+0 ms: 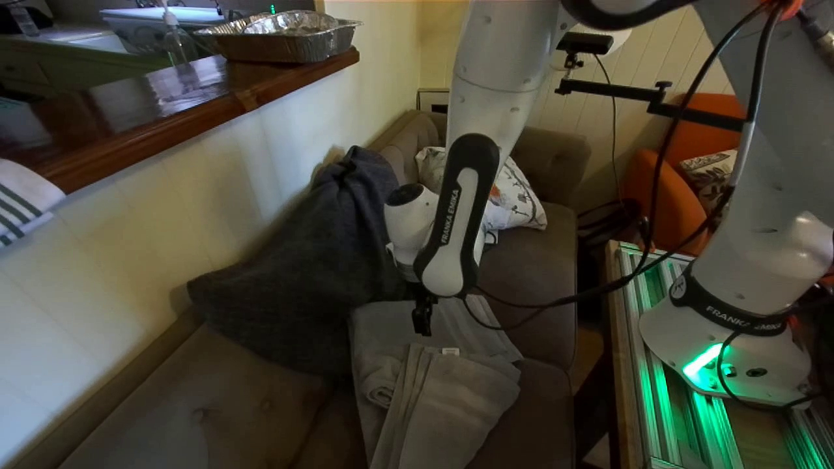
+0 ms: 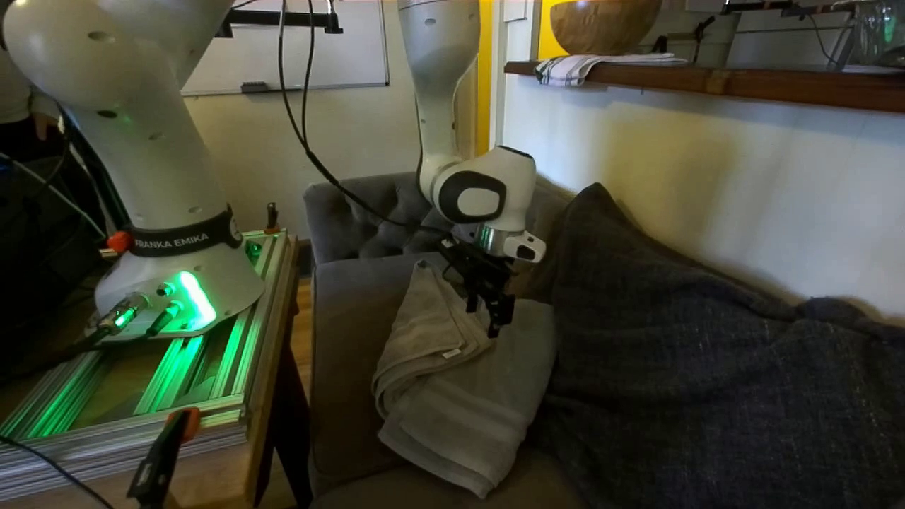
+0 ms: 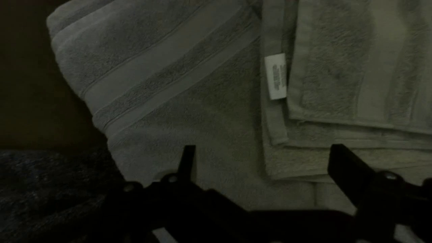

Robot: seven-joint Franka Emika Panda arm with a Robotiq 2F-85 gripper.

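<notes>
Claw over one labelled towel

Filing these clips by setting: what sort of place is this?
Likely a living area, in a home or a mock-up: there's a tufted sofa, a patterned pillow and an orange armchair.

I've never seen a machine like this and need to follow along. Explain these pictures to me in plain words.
This is a white robot arm, standing on a table beside a sofa. Two pictures come from cameras outside it, looking from different places. The dim close-up comes from a camera on its wrist, looking past its grasping part, the tool. On the sofa lies folded gray toweling with a small white label; how many pieces, I can't tell for sure. A dark pillow lies beside it, and a patterned pillow shows partly behind the arm. The tool stands open over the toweling and holds nothing.
</notes>
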